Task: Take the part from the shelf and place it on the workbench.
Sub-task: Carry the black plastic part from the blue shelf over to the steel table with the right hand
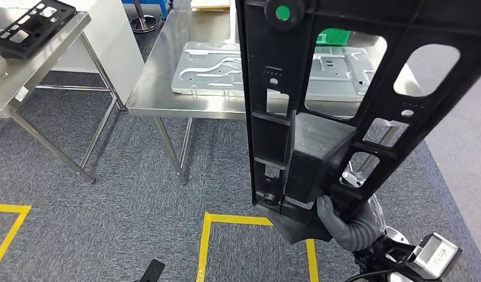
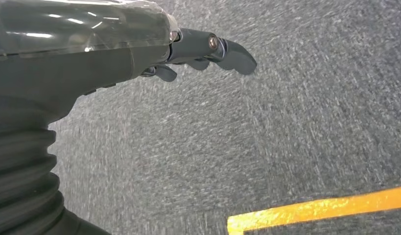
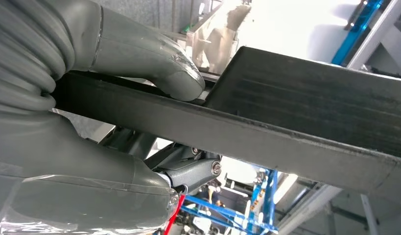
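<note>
part (image 1: 320, 147) in right hand (image 1: 343, 226), before the workbench (image 1: 161, 88) (plate (image 1: 214, 70) on it).

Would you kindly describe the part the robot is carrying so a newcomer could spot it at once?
Start at the steel workbench in the middle, then look right: a tall black plastic frame rises in front of it, gripped near its bottom by the right hand. Unlike the flat silver panel on the bench, it is black, upright and has large cutouts.

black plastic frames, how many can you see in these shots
2. One black frame is held upright by the right hand, close to the camera. The other black frame lies flat on the steel table at far left. More may sit behind the held one.
</note>
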Available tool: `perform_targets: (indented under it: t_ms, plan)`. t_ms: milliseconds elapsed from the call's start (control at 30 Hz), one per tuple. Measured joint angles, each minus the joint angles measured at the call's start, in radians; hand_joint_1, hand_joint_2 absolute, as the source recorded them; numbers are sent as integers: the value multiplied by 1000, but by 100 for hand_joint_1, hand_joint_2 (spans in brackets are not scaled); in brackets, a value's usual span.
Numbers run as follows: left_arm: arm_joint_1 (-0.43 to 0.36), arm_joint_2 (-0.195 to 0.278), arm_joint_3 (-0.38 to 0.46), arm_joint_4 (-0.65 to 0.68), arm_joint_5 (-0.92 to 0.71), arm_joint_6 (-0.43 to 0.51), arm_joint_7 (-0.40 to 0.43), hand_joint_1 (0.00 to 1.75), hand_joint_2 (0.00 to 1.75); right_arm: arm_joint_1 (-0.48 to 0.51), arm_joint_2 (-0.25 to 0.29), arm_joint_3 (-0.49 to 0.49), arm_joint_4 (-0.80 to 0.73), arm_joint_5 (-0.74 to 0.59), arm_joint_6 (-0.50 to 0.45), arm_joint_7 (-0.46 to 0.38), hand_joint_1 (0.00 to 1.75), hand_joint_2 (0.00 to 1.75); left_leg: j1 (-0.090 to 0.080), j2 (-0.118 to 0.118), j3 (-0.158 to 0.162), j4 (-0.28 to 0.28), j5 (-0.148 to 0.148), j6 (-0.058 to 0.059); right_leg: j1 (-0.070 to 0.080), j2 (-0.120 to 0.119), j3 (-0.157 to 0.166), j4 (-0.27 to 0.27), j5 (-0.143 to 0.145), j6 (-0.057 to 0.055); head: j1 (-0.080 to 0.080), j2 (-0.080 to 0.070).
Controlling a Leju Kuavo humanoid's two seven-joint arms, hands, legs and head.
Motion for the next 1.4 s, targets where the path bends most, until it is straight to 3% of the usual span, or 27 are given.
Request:
perform_targets:
  t_ms: [100,167,200,267,300,333,367,433,467,533,667,733,800,833,867,933,1000,1067,1167,1233,1300,1333,1367,1400]
  plan:
    - [0,0,0,0,3,1,0,0,175,-9,0,1,4,-3,5,-2,175,175,-2,-2,15,-23,-10,23,0,-1,7,5,0,17,0,0]
    - [1,0,1,0,5,2,-1,0,175,-17,0,1,8,-7,6,-5,175,175,0,-4,31,-32,-13,37,-3,-1,-8,47,-19,24,0,0]
    - [0,0,1,0,5,3,-1,0,175,-21,0,1,10,-9,7,-6,175,175,1,-4,39,-36,-15,42,-3,-1,-35,96,-42,26,0,0]
    - [1,0,2,0,5,3,-1,0,175,-26,0,1,16,-12,8,-7,175,175,-2,-5,46,-36,-23,48,-3,-1,-120,226,-91,29,0,0]
    - [2,0,2,0,5,3,-1,0,175,-27,0,1,20,-12,8,-8,175,175,-3,-5,51,-36,-28,49,-3,-1,-158,272,-100,30,0,0]
    - [4,0,2,0,5,3,-1,0,175,-26,0,1,23,-12,8,-8,175,175,-3,-5,56,-36,-33,49,-3,-1,-181,286,-89,30,0,0]
    - [5,0,2,0,6,3,0,0,175,-27,-1,2,27,-13,9,-8,175,175,-4,-6,64,-36,-39,48,-3,-1,-183,261,-56,27,0,0]
    - [5,0,2,0,6,3,-1,0,175,-28,-1,2,31,-14,9,-8,175,175,-4,-8,84,-36,-54,42,-1,-1,-145,134,41,18,1,0]
    - [5,0,2,0,6,3,-1,0,175,-30,-1,2,33,-14,10,-8,175,175,-5,-9,92,-36,-61,38,2,-2,-124,74,64,13,1,0]
    - [4,0,2,0,6,3,-1,0,175,-33,-1,3,36,-16,10,-8,175,175,-7,-10,99,-33,-71,24,7,-2,-105,22,71,4,0,0]
    - [3,0,3,0,6,3,-3,0,175,-35,-2,4,41,-18,10,-10,175,175,-6,-6,98,11,-97,0,5,0,-81,15,67,-22,0,0]
    - [1,0,2,0,6,3,-4,0,175,-36,-2,4,41,-19,9,-11,175,175,-4,-3,45,115,-148,-5,5,-1,-67,14,58,-32,0,0]
    - [3,0,2,0,6,3,-4,0,175,-35,-1,5,43,-20,8,-12,175,175,-4,-3,-32,233,-191,-8,7,-1,-58,15,48,-35,0,0]
    - [6,0,2,0,6,2,-4,0,175,-33,-1,5,43,-20,7,-12,175,175,-4,-3,-56,256,-187,-7,9,1,-52,15,42,-36,0,0]
    - [8,0,2,0,6,2,-4,0,175,-31,-1,5,44,-20,6,-12,175,175,-4,-3,-63,241,-162,-4,10,2,-44,15,36,-35,0,0]
    - [10,0,2,0,6,2,-4,0,175,-29,-1,5,44,-20,5,-12,175,175,-8,-2,-29,119,-69,10,13,3,-24,14,22,-34,0,0]
    - [10,3,2,0,6,2,-4,0,175,-29,-2,5,44,-20,4,-12,175,175,-16,-1,7,13,-27,23,14,3,-10,12,10,-28,0,0]
    - [11,5,2,0,6,2,-3,0,175,-27,-2,6,44,-21,4,-12,175,175,-23,-1,16,-18,-30,34,13,4,-5,14,10,-16,0,0]
    - [15,5,3,0,6,2,-3,0,175,-26,-2,7,43,-21,4,-12,175,175,-16,-2,47,-44,-15,49,13,3,-5,51,6,-2,1,0]
    - [12,5,3,0,6,2,-4,0,175,-27,-2,7,43,-21,3,-14,175,175,-11,-2,64,-53,-17,54,11,3,-50,134,-37,3,1,0]
    - [11,5,4,0,6,2,-5,0,175,-22,-2,7,43,-21,3,-15,175,175,-10,-3,71,-53,-25,56,6,3,-130,247,-86,12,1,0]
    - [13,5,4,0,6,2,-5,0,175,-18,-2,7,43,-21,3,-15,175,175,-10,-3,75,-52,-31,54,3,2,-161,278,-90,19,1,0]
    - [15,5,4,0,6,2,-5,0,175,-15,-3,7,43,-21,3,-15,175,175,-9,-4,82,-51,-38,52,0,2,-177,275,-73,24,1,0]
    - [16,5,4,0,6,2,-5,0,175,-13,-3,7,43,-21,3,-15,175,175,-7,-4,91,-50,-46,49,-3,1,-173,235,-34,28,1,0]
